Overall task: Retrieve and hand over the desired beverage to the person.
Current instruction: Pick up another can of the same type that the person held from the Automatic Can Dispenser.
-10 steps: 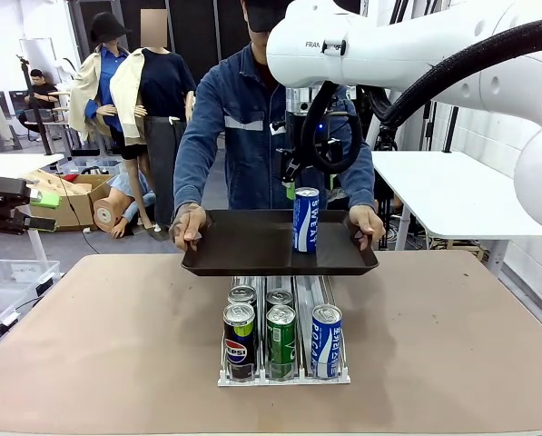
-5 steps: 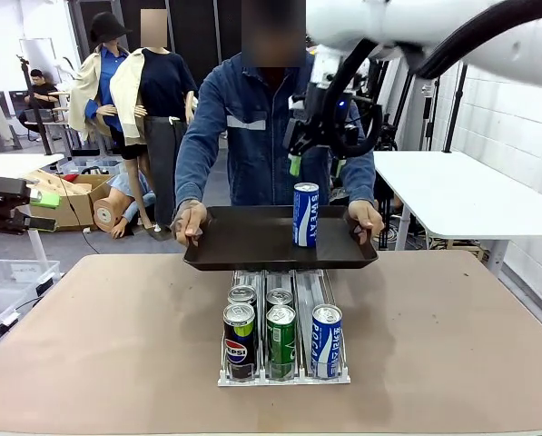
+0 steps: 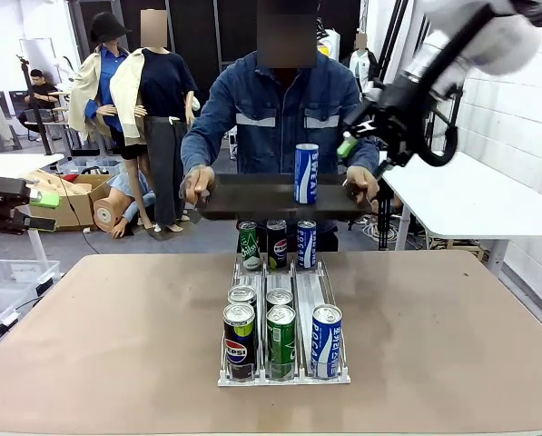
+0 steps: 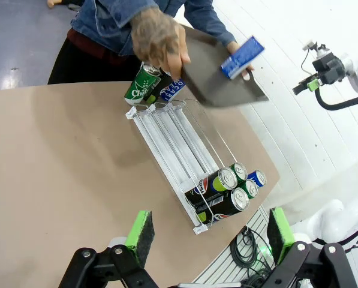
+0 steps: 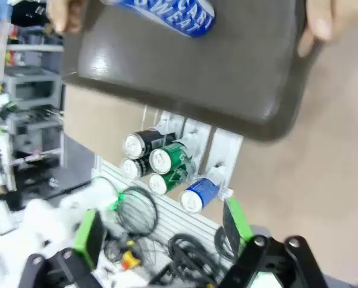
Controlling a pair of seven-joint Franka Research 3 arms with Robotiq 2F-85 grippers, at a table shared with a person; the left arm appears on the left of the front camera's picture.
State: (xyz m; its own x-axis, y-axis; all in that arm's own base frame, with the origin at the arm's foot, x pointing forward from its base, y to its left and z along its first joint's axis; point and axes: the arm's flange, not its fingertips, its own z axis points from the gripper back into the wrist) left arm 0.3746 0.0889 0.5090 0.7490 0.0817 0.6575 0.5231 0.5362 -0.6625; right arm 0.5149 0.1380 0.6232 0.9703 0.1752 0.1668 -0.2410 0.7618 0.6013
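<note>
R claw [image 3: 359, 138] wide open, empty; blue can [image 3: 306, 173] upright on tray [image 3: 243, 195] held by person [image 3: 280, 118], just beside & below it. Prob full: heavyish, stiff, slick, so grab mid-body. L claw [image 4: 208, 234] wide too.

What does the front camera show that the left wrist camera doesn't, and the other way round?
Front view adds the cardboard box and the clear bin off to the side. Left wrist view adds the left gripper, open, and dark cables. Both show the person holding the dark tray, the blue can on it, the can rack and the right gripper.
</note>
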